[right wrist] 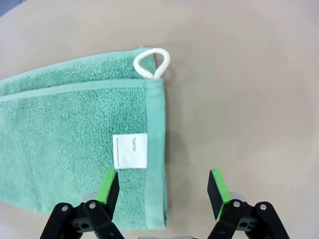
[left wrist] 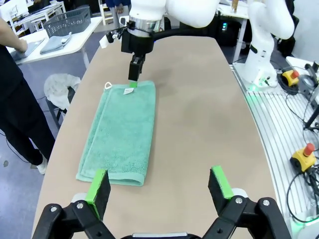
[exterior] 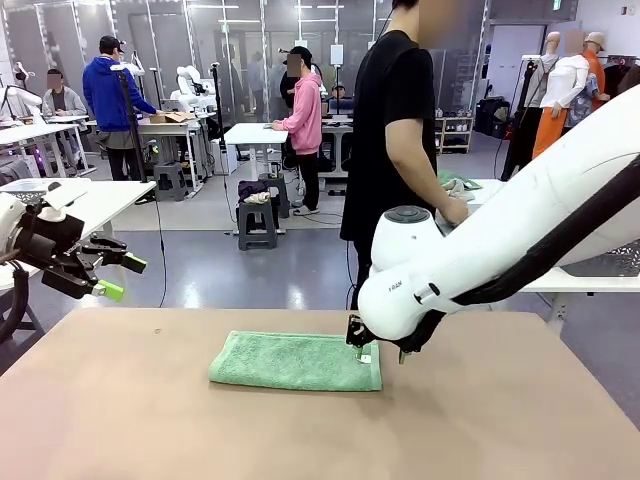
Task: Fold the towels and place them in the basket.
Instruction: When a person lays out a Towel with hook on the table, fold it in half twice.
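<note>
The left pincer (exterior: 120, 278) hangs released, jaws wide, off the left end of the desk (exterior: 120, 400) and well apart from the cloth. In its own wrist view it looks down the length of the towel (left wrist: 122, 134) from the near short end.

In the middle of the desk lies the one towel (exterior: 295, 360), flat and doubled lengthwise into a long strip. A white loop (right wrist: 152, 63) sticks out at one corner, and a white label (right wrist: 130, 151) sits just inside the hem.

At the towel's right end the right pincer (exterior: 365, 352) is low over the short hem, released. One finger (right wrist: 108, 185) is above the cloth and the other over bare desk just beside the edge. Whether the tips touch the terry cannot be told.

The step looks like taking this short end to fold it over toward the left end. To do it well, the tips should probably press down to the desk before clenching, so both layers are gathered and not the top one alone. The left pincer, taking the other corner of the same edge, would likely keep the fold square.

The basket (left wrist: 70, 22) stands on a white side table, well away, by the person (exterior: 400, 130).
</note>
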You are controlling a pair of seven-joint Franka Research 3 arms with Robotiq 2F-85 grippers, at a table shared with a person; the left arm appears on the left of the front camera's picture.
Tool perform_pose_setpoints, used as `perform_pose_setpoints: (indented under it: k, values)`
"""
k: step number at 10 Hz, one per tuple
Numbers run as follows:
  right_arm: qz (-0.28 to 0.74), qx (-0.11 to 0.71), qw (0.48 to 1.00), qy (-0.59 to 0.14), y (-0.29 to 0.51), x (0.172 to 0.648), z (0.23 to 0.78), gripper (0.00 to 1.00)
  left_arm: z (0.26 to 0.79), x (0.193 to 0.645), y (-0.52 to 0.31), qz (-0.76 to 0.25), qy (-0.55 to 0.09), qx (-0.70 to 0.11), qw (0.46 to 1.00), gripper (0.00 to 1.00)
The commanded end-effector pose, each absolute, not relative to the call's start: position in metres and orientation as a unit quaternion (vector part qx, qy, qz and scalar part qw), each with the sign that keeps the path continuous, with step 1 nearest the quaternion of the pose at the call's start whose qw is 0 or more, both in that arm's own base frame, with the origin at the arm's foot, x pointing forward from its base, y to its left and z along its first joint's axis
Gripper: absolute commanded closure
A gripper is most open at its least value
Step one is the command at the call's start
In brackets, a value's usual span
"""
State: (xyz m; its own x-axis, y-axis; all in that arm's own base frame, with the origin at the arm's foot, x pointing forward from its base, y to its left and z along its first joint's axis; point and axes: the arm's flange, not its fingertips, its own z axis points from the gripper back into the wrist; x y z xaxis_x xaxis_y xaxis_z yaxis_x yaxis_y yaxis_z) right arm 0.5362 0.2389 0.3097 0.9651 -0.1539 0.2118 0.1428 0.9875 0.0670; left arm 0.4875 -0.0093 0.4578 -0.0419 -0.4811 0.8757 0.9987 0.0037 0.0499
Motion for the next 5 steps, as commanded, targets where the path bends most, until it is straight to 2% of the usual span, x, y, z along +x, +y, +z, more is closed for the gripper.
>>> perform_pose_setpoints:
  k: [1, 5]
  values:
    - [-0.105, 0.01, 0.986, -0.128, 0.2541, 0.5481, 0.2974, 0.1, 0.4586, 0.4859, -0.0095, -0.616, -0.378, -0.34, 0.602, 0.0]
    - [-0.109, 0.006, 0.986, -0.123, 0.2637, 0.5556, 0.289, 0.1, 0.4586, 0.4859, -0.0095, -0.616, -0.378, -0.34, 0.602, 0.0]
